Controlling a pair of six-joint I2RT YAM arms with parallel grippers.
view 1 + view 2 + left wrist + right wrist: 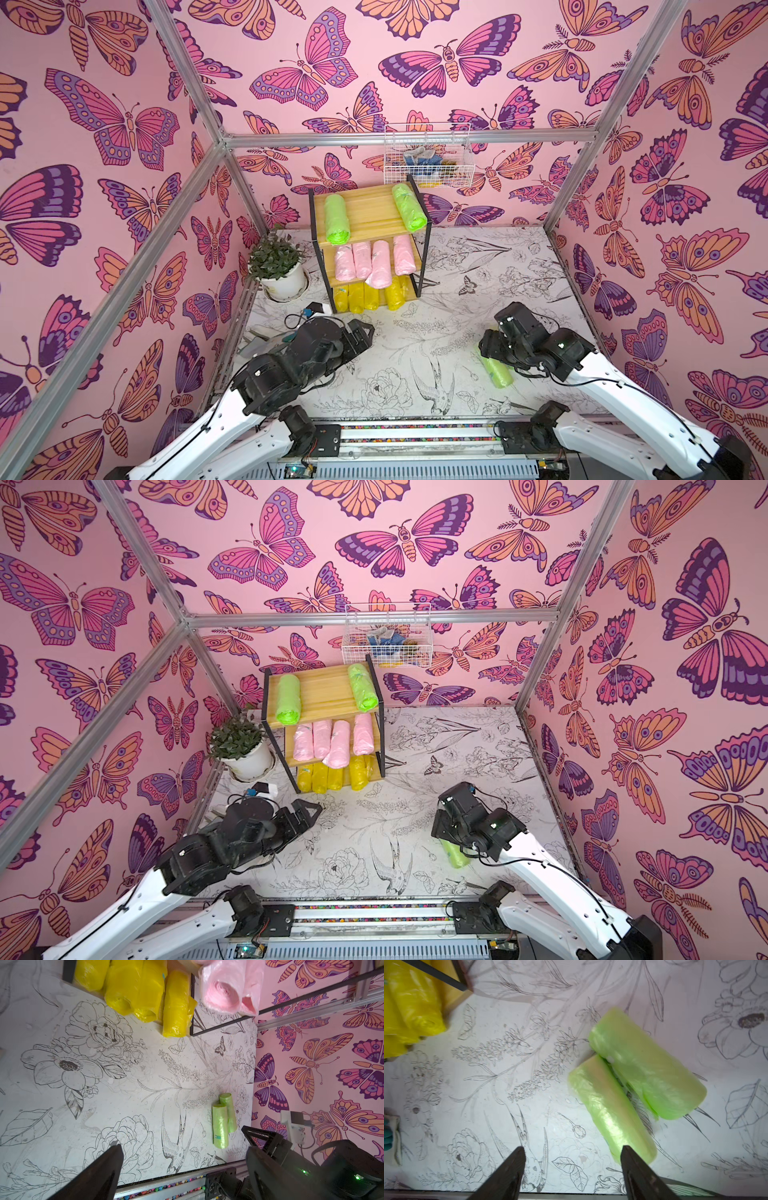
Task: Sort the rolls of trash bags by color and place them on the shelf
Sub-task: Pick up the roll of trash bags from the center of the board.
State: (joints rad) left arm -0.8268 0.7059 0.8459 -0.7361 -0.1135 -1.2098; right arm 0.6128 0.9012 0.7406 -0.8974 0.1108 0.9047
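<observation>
Left pincer (365, 332) is hanging wide open, empty, near shelf (370, 208) carrying green rolls (336, 224) top, pink rolls (380, 266) middle, yellow rolls (357, 297) bottom. Right pincer (571, 1149) is hovering open, empty, by two touching loose green rolls (610, 1109) on table (488, 1105).

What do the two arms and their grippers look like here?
The left arm and right arm match: white link shells, black joint housings, thin black cables clipped along them. The left gripper and right gripper are black with tapered, pointed fingers.
</observation>
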